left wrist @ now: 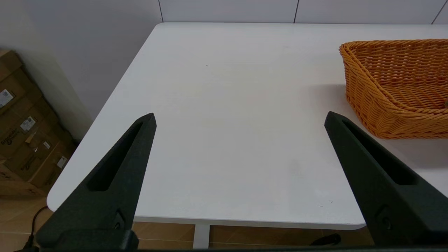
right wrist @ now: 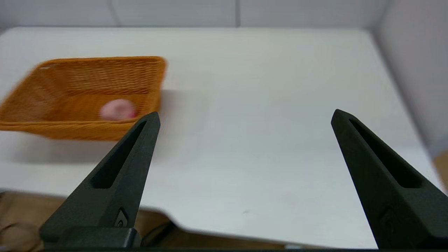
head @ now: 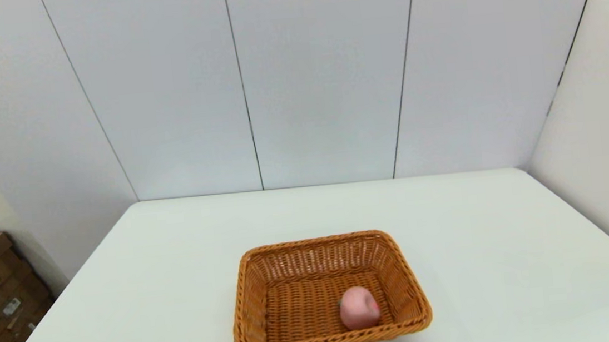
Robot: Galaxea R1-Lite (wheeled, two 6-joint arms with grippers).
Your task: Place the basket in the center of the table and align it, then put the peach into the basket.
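peach in basket, both grippers open and empty

neither arm shows in the head view. in the left wrist view the basket (left wrist: 395, 87) is cut off at the frame edge and the peach can't be seen. the peach (head: 359, 307) lies inside the basket (head: 327, 294), in its near right corner, on the table (head: 484, 243) near the front edge. left gripper (left wrist: 239, 119) hangs over the table's near left part, basket off to its right, fingers spread wide, holding nothing. right gripper (right wrist: 245, 117) is near the front edge, basket (right wrist: 84, 94) and blurred peach (right wrist: 118, 109) to its left, fingers wide apart, touching nothing.
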